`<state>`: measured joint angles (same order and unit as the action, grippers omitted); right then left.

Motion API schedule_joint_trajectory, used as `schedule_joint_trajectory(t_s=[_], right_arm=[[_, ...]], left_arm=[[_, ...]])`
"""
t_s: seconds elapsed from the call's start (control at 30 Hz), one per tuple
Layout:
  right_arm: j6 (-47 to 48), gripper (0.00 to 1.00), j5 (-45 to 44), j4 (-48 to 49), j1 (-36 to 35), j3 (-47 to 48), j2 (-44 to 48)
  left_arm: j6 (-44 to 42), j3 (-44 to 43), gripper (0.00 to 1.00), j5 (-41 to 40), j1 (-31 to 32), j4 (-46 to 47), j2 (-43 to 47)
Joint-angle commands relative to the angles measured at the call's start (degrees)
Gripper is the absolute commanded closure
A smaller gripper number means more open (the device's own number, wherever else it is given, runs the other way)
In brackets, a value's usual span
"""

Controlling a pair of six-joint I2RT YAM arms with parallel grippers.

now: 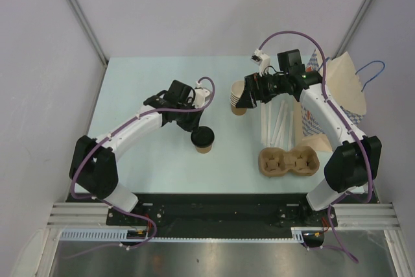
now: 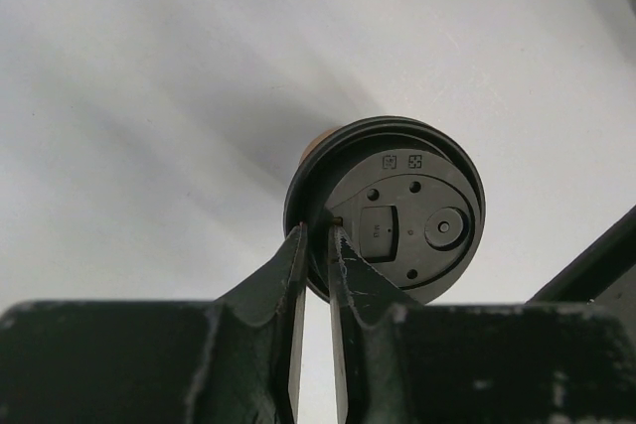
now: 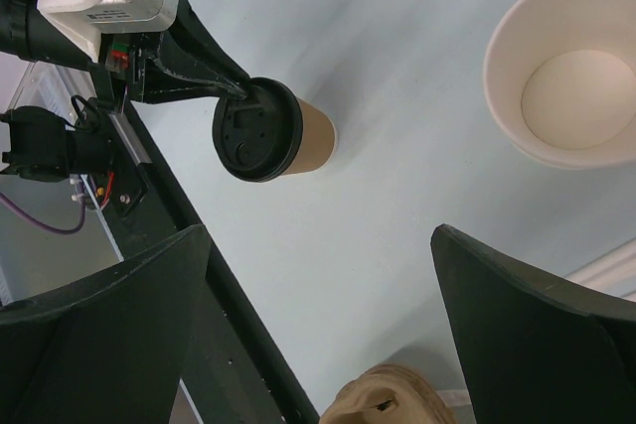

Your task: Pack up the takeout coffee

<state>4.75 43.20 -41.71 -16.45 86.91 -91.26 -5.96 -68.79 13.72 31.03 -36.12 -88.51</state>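
The takeout coffee (image 1: 203, 139), a tan paper cup with a black lid, stands upright on the table left of centre. In the left wrist view its lid (image 2: 397, 211) fills the middle. My left gripper (image 2: 318, 235) has both fingertips on top of the lid, just inside its rim, with a narrow gap between the jaws. From above, that gripper (image 1: 196, 129) sits at the cup's far-left edge. My right gripper (image 1: 248, 98) hangs wide open and holds nothing. In the right wrist view the coffee (image 3: 273, 131) is far ahead of that gripper (image 3: 318, 245).
A stack of lidless tan cups (image 1: 238, 98) stands under the right gripper, and the right wrist view looks down into the stack (image 3: 566, 76). A brown pulp cup carrier (image 1: 290, 161) lies at the front right. White paper-wrapped sticks (image 1: 275, 124) and a paper bag (image 1: 343, 89) lie by the right arm.
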Motion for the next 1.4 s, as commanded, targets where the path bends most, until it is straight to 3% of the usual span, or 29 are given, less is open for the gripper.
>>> schedule_joint_trajectory(t_s=[0.0,0.23,0.33,0.6,0.73,0.83,0.87,0.97,1.0,1.07,1.1,1.2,1.3,1.37], right_arm=[[0.61,0.0,1.18,0.58,-0.25,2.56,0.03],[0.61,0.0,1.1,0.41,-0.16,2.56,0.21],[0.61,0.0,1.01,0.41,-0.16,2.73,0.12],[-0.18,0.0,1.18,1.02,-0.78,3.53,-0.41],[-1.49,0.0,1.8,1.55,-2.44,3.7,-0.85],[-6.13,0.01,5.22,4.7,-4.47,1.08,-1.02],[-7.99,0.03,7.49,7.24,-5.6,0.37,-1.37],[-15.11,0.24,11.72,11.91,-7.89,-1.48,-2.6],[-16.95,0.37,12.69,13.22,-9.46,-2.01,-3.65],[-22.39,0.53,14.01,17.17,-11.67,-3.76,-4.62],[-23.64,0.69,13.84,17.98,-14.11,-4.29,-5.23],[-25.32,0.91,13.4,20.35,-18.51,-6.67,-6.9],[-26.28,1.0,13.22,21.67,-20.29,-8.07,-8.75],[-26.81,1.0,13.66,23.16,-21.17,-8.51,-10.51]], left_arm=[[0.51,-0.73,0.8,0.61,0.53,0.79,1.5],[0.33,-1.95,0.7,0.61,0.61,0.35,2.37],[0.33,-3.1,0.61,0.52,0.35,-0.09,3.95],[0.85,-7.67,0.55,1.13,-3.94,-1.76,6.86],[2.44,-6.27,0.57,8.4,-7.55,-0.37,9.75],[4.89,-0.66,0.61,22.55,-9.4,5.06,14.23],[8.12,2.75,0.62,25.28,-9.84,6.66,14.94],[16.04,9.89,0.72,36.18,-11.16,12.9,15.65],[18.33,11.65,0.77,38.64,-11.51,16.57,15.3],[24.81,16.64,0.81,43.22,-12.74,20.72,14.95],[26.24,17.98,0.85,44.02,-13.01,24.04,14.86],[28.98,20.28,0.91,45.52,-13.8,26.01,14.16],[29.51,20.8,0.95,45.44,-14.06,26.62,13.19],[30.21,21.77,0.96,44.74,-14.06,27.15,12.4]])
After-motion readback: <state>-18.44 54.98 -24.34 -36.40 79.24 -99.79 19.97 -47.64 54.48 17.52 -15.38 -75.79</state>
